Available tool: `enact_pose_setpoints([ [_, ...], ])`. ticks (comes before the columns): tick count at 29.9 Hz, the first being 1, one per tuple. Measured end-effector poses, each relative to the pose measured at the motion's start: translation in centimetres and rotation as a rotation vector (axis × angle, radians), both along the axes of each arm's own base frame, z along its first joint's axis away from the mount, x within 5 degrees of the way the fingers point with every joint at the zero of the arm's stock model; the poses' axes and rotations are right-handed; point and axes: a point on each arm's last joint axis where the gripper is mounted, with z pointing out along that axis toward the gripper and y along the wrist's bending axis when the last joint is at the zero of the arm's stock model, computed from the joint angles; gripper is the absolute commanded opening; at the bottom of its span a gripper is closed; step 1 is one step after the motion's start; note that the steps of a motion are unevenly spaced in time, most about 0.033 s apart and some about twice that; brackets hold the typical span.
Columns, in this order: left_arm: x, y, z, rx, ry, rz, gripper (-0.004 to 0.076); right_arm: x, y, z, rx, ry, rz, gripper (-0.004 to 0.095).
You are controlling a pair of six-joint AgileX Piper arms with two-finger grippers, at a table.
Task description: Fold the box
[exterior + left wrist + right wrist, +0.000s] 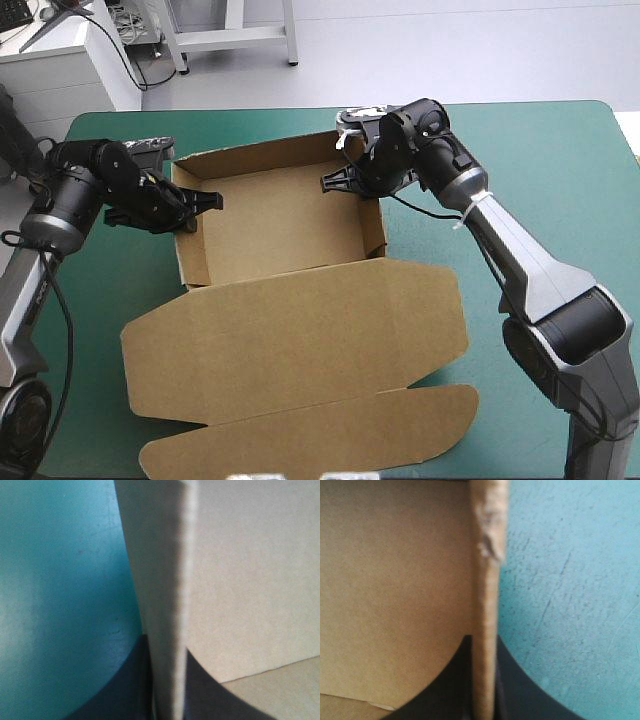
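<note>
On the table [560,160], box [280,225] tray crosswise, lid [300,340] nearward

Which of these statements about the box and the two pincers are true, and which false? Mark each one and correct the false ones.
1. The left pincer clamps a wall of the box. True.
2. The lid is folded over the box. False: it lies flat on the cover, toward the table's near edge.
3. The right pincer hovers open, clear of the box. False: it is shut on the wall opposite the left pincer's.
4. The box's walls stand raised. True.
</note>
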Motion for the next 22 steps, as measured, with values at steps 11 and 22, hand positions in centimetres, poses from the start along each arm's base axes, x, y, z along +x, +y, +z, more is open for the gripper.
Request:
enact_pose_setpoints([
  [11,5.6,-3.0,-1.8,0.002,0.045,-0.06,-0.0009,1.3,-2.5,-1.7,-0.061,0.019,-0.077,-0.0008],
  [22,9.0,-8.0,-8.6,0.063,0.17,-0.145,-0.0008,3.2,-5.4,-8.3,-0.104,0.23,-0.16,-0.0007],
])
